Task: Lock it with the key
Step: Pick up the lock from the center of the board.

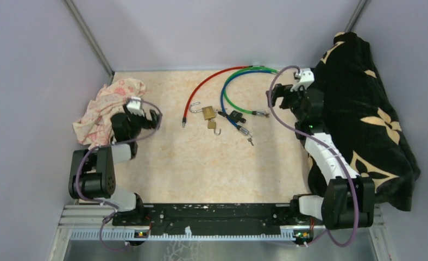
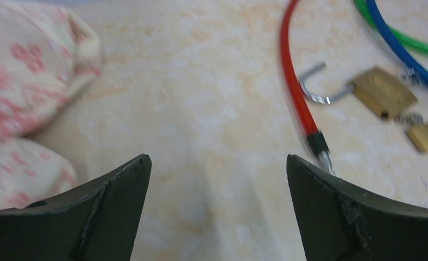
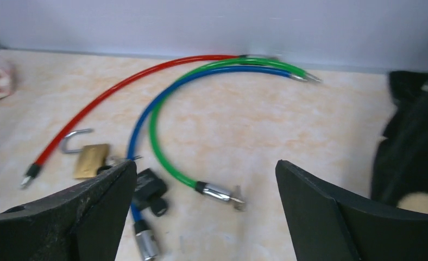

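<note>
Left gripper (image 2: 217, 159) gapes empty, aimed toward the padlock (image 2: 384, 91), shackle sprung; right gripper (image 3: 205, 164) gapes empty facing the cables (image 3: 153, 128), likely hunting the key.

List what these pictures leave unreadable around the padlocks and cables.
- The key: tiny metal bits at the green cable and blue cable ends, too small from above, blurred in the right wrist view.
- Small padlock: cut by the right edge in the left wrist view, likely behind a finger in the right wrist view.
- Large padlock: keyhole unseen anywhere.
</note>
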You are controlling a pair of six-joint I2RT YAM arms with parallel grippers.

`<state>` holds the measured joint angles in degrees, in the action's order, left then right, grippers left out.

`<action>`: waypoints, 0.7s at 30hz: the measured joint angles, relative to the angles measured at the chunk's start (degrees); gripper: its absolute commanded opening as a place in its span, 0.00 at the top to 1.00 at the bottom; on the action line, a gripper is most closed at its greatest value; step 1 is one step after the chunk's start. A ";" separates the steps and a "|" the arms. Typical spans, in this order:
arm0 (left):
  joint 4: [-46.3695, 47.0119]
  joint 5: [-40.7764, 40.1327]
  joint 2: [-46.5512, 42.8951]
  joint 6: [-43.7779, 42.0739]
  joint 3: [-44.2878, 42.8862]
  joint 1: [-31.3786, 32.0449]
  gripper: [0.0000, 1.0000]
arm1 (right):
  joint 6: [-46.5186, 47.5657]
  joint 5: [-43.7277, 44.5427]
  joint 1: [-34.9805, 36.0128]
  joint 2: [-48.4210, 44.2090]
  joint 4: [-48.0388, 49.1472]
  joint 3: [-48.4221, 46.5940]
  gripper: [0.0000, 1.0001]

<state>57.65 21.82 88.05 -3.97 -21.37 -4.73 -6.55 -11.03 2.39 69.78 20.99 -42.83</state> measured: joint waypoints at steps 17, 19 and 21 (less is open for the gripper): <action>-65.18 9.31 -3.13 -1.29 -37.22 2.82 0.34 | 0.28 6.80 26.58 21.46 -38.27 -26.88 0.19; -69.51 9.42 0.70 -1.20 -39.28 5.05 0.34 | 0.37 8.46 26.45 24.81 -39.89 -30.34 0.24; -73.16 10.43 4.15 -0.83 -41.62 6.69 0.34 | 1.40 8.83 26.29 28.79 -40.94 -34.64 0.29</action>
<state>-15.51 32.25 92.20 -4.80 -62.98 1.96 -5.15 -2.20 28.69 98.56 -19.94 -77.47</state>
